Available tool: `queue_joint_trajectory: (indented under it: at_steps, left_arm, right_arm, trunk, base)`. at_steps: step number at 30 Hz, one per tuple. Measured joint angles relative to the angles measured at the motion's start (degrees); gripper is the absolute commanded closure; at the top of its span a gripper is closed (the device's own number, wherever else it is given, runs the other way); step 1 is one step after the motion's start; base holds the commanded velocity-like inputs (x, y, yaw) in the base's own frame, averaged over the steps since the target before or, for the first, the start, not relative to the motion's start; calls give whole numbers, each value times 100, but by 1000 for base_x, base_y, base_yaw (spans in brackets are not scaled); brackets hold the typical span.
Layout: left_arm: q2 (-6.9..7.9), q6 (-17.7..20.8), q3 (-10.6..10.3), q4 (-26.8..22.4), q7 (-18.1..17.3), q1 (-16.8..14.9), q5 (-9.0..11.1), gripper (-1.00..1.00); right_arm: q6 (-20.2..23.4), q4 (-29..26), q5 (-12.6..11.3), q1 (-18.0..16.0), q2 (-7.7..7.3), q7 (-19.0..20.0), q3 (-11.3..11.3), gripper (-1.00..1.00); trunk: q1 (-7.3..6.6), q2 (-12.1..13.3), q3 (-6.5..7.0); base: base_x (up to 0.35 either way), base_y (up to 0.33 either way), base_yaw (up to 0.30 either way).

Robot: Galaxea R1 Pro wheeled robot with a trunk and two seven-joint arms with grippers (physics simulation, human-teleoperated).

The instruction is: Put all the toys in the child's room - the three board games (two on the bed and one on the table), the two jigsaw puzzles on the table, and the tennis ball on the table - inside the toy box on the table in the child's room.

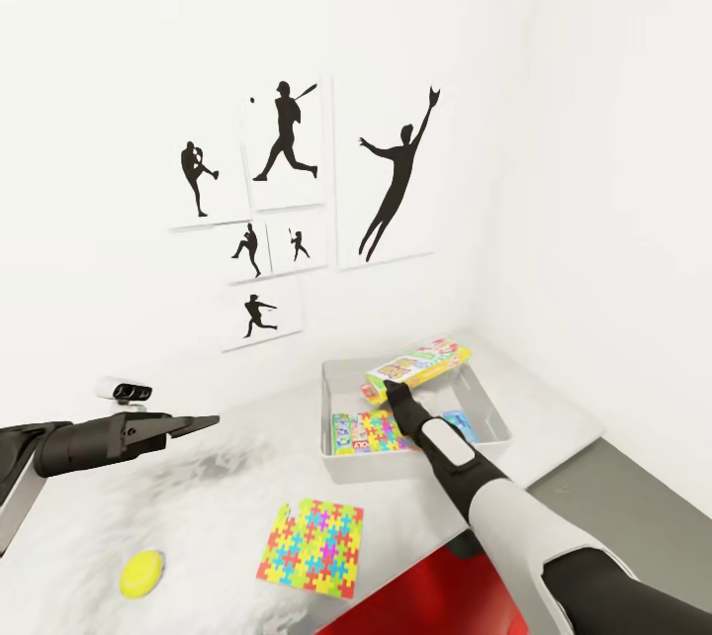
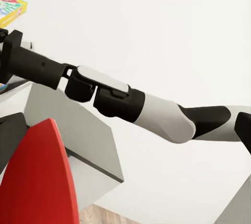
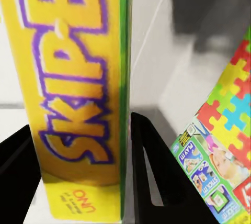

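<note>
Right gripper (image 1: 394,390): over the toy box, pinching a board game by its edge; in the right wrist view the black fingers (image 3: 151,171) sit on both sides of the yellow box
Held board game (image 1: 419,367): mostly yellow w/ green edge, tilted, up above the toy box's back part, not lying flat; right wrist view shows big yellow "SKIP-B" letters (image 3: 78,77)
Toy box (image 1: 494,412): grey bin on the table, near the room corner
Inside the toy box: one jigsaw puzzle (image 1: 388,429) lying in it, a game box w/ green edge (image 1: 348,431) just beside it, a bit of a blue game box (image 1: 461,425) past the right arm
Other jigsaw puzzle (image 1: 312,534): flat on the table, outside the toy box, nearer the robot than the box
Tennis ball (image 1: 141,573): on the table, well apart from the toy box, to the robot's left of the loose puzzle
Left gripper (image 1: 198,423): held up over the table, well apart from the toy box, fingers wide open, holding nothing
Table (image 1: 227,477): pale top, toy box at its far right part
Wall by the toy box: black ball-player pics (image 1: 287,136)
</note>
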Motion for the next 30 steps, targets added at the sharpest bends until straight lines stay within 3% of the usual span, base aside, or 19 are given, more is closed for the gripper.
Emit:
queue_joint_trajectory:
  at_steps: [5,30]
  left_arm:
    - [-10,0,-7,1,0,0,-1,-100]
    - [-11,0,-6,1,0,0,-1,-100]
  right_arm:
    - [40,21,-14,-1,-139,4,15,100]
    - [49,19,-16,1,-158,21,17,100]
  trunk:
    - [0,-1,0]
    - [0,-1,0]
  base:
    - [-23,0,0]
    - [-33,0,0]
